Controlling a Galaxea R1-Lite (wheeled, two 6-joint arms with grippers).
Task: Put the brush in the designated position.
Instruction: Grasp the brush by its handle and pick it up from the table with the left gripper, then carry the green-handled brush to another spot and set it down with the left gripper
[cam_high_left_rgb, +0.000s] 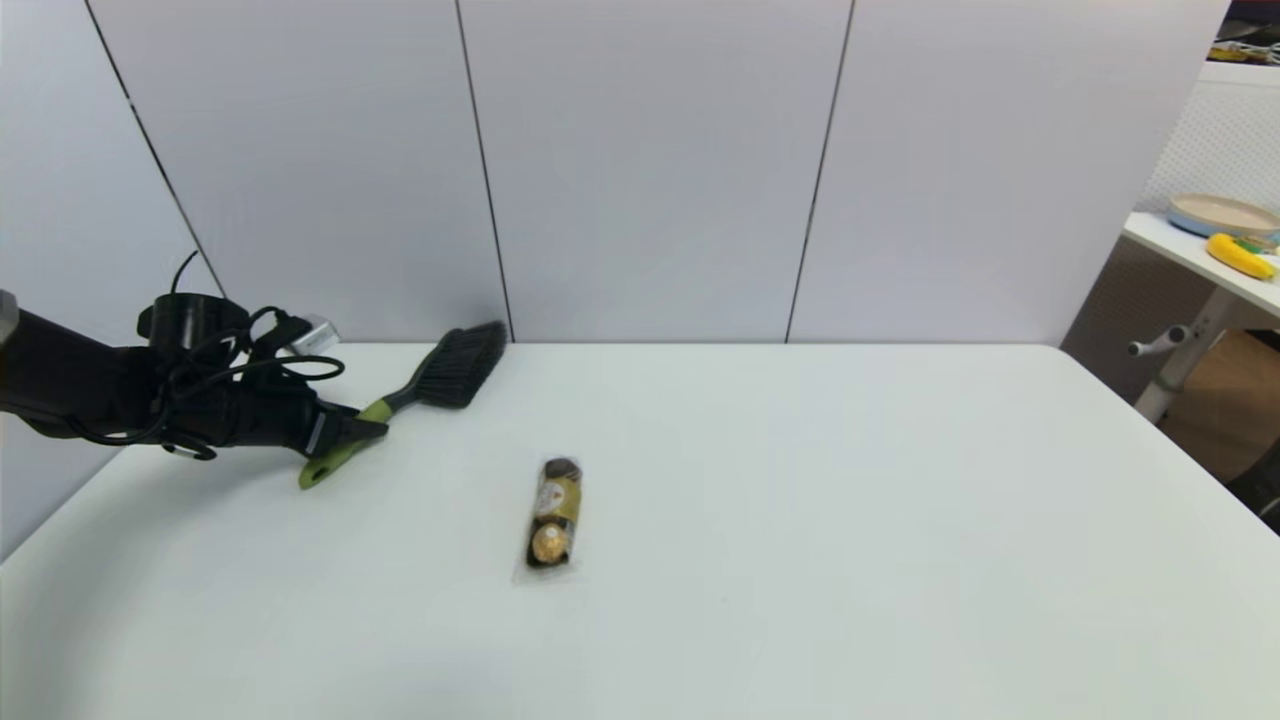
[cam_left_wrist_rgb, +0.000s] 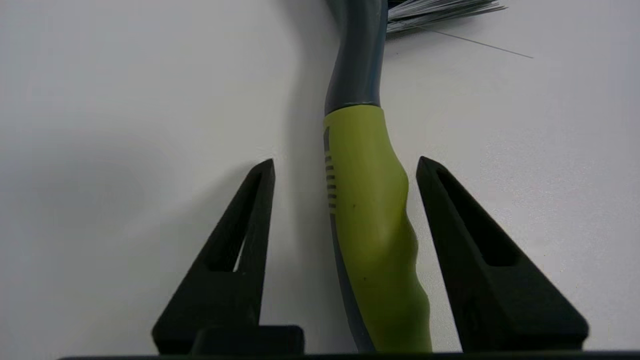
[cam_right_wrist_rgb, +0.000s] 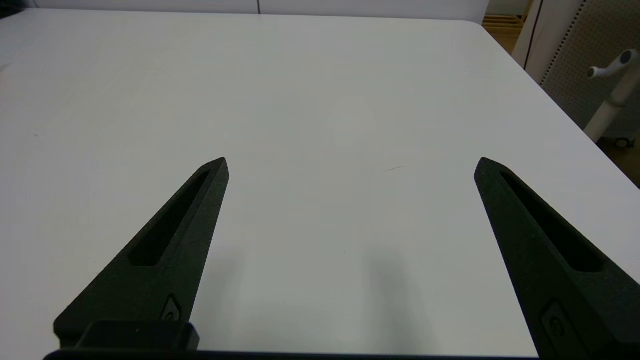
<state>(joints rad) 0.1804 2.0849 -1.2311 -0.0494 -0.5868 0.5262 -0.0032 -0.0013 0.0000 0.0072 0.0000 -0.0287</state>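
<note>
Closest in the head view: bare white bench (cam_high_left_rgb: 800, 560), then a small clear pack of chocolates (cam_high_left_rgb: 553, 515) lying flat near the bench middle, gold-wrapped pieces inside, long axis pointing away from the robot.

Brush (cam_high_left_rgb: 420, 395) lies on the bench left of and beyond the chocolate pack, near the back wall. Lime-green handle, black neck, wide head of dark grey bristles. Handle end points toward the robot's left front, bristle head toward the wall.

Left hand (cam_high_left_rgb: 365, 425) reaches in from the left side at the brush handle. Left wrist view: two black fingers (cam_left_wrist_rgb: 240, 250) spread on either side of the green handle (cam_left_wrist_rgb: 372, 225), a visible gap on each side, not clamped; hand open around the handle. Handle has a grey underside and short ribbed grip marks; grey neck curves up to bristle tips (cam_left_wrist_rgb: 440, 12) at the frame edge. One stray bristle lies on the bench beside the head.

Right hand (cam_right_wrist_rgb: 350, 165) does not show in the head view; its wrist view shows fingers spread wide, nothing between them, hovering over bare bench (cam_right_wrist_rgb: 320, 100) right of the chocolate pack.

The head view shows a side table (cam_high_left_rgb: 1190, 245) far right of the bench, with a shallow dish (cam_high_left_rgb: 1220, 212); contents cannot be told. A yellow item (cam_high_left_rgb: 1240, 257) sits beside it.
</note>
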